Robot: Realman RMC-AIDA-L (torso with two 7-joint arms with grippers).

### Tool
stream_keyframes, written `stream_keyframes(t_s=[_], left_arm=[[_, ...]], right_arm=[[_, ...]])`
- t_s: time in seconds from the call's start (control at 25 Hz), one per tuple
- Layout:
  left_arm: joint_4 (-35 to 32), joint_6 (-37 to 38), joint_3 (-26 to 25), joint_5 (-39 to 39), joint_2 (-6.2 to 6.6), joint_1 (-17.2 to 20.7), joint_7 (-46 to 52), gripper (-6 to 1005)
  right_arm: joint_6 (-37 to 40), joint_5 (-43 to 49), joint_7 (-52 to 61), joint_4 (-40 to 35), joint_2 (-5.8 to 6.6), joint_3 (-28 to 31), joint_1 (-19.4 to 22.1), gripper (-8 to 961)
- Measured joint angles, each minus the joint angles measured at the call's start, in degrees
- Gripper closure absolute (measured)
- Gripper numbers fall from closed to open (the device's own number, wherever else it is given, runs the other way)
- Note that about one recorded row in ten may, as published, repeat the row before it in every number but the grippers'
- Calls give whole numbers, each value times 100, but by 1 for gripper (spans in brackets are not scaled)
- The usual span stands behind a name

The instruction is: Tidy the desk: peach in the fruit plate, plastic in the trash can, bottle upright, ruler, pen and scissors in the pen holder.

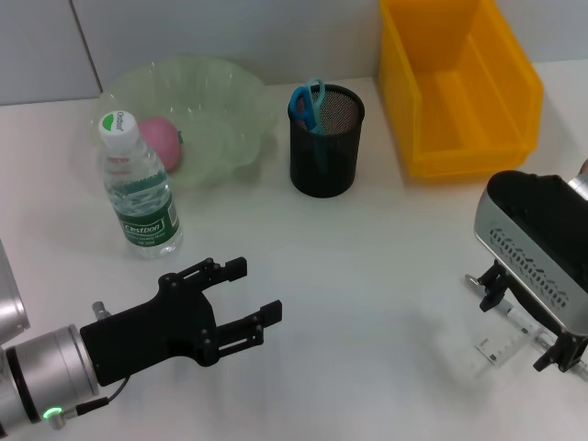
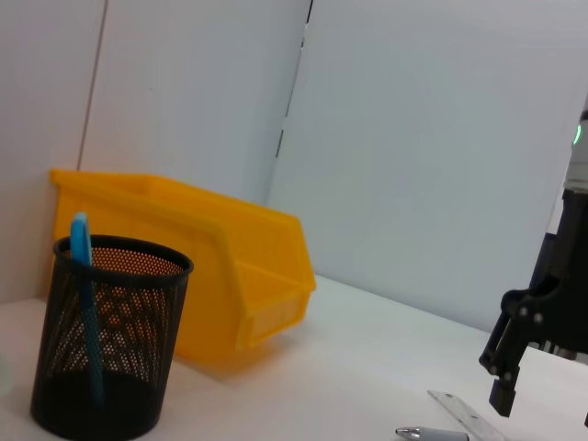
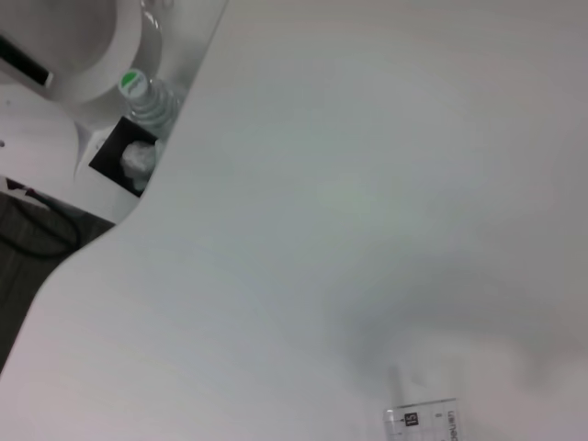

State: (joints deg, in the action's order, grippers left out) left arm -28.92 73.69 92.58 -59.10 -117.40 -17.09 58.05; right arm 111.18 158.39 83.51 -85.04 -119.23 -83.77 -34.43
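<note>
On the white desk (image 1: 367, 303) the peach (image 1: 161, 141) lies in the pale green fruit plate (image 1: 220, 101) near the far left corner, and the water bottle (image 1: 138, 188) stands upright just in front of that plate, its green cap on. The black mesh pen holder (image 1: 325, 142) stands near the middle of the far edge with the blue-handled scissors (image 1: 307, 103) inside, handles up. To its right, by the far right corner, sits the yellow bin (image 1: 459, 87), its open side facing the front. The transparent ruler (image 1: 496, 347) lies flat near the front right edge of the desk, and beside it a pen (image 1: 511, 315) shows partly from under the right arm. The right hand (image 1: 524, 317) hangs low over the ruler and pen; its dark fingers (image 2: 505, 363) stand apart with nothing between them, their tips just above the desk as far as the left wrist view shows. The left hand (image 1: 246, 303) hovers over the front left part of the desk, its fingers spread and holding nothing, pointing toward the middle of the desk, well apart from the bottle behind it.
</note>
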Motion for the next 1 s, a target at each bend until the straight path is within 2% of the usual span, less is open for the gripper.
stream_keyframes(t_s=[0.64, 1.0], left_arm=[[0, -5, -4, -6, -3, 16, 58, 215], [0, -3, -3, -5, -2, -22, 73, 214]], right_arm=[[-570, 86, -184, 728, 6, -322, -28, 160], [-770, 46, -223, 1096, -7, -516, -177, 188]])
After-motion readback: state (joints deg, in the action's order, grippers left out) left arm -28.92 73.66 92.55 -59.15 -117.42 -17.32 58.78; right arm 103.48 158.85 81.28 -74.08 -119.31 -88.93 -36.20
